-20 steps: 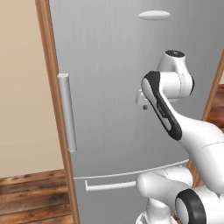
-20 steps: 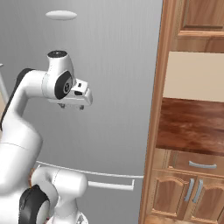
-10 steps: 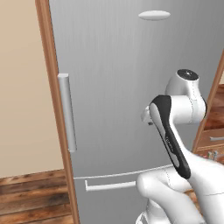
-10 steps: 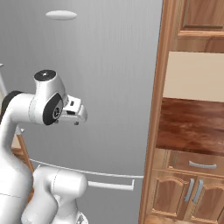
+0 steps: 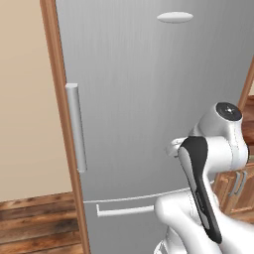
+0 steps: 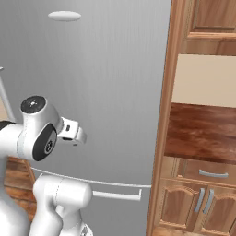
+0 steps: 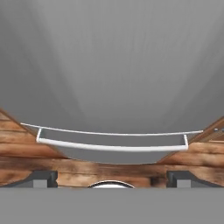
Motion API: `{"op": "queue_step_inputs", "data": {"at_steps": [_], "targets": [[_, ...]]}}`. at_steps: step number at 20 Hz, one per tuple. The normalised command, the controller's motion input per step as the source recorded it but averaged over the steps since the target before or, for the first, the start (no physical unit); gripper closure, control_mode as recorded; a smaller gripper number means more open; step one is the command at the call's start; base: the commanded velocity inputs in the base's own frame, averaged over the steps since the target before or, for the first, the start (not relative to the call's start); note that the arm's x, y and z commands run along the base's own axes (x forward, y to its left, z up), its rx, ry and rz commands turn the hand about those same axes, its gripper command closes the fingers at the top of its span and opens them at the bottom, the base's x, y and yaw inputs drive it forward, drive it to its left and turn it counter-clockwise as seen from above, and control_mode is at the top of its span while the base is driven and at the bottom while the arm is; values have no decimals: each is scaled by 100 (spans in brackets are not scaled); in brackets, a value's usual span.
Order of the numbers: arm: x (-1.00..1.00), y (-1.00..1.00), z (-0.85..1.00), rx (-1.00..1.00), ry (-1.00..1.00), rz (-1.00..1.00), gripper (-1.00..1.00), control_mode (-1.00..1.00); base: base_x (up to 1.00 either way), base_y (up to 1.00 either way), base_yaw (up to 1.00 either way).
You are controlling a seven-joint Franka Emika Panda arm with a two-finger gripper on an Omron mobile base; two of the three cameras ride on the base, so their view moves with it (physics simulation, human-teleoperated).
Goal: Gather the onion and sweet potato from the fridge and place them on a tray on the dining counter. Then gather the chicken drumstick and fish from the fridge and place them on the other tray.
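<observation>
Since a second ago my arm has folded down and back from the fridge [image 5: 149, 99], so my hand now sits lower against the silver door than it did. My gripper [image 7: 111, 177] points down along the door front, its two dark tips standing wide apart at the bottom of the hand view with nothing between them. Past them I see the pale horizontal bar handle [image 7: 111, 146] of the lower door and the wooden floor [image 7: 26, 144] beneath. The fridge is closed, with its tall grey vertical handle [image 5: 75, 126] off to my left, well apart from my hand. Wooden cabinets [image 6: 198, 203] stand beside the fridge on my right
</observation>
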Motion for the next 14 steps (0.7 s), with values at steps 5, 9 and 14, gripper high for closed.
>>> {"op": "queue_step_inputs", "data": {"at_steps": [5,9,14], "targets": [[-28,0,-13,0,-8,0,-100,-100,0,0,0],[-14,0,-11,0,-1,0,-100,-100,0,0,0],[-6,0,-8,0,0,0,-100,100,0,0,0]]}}
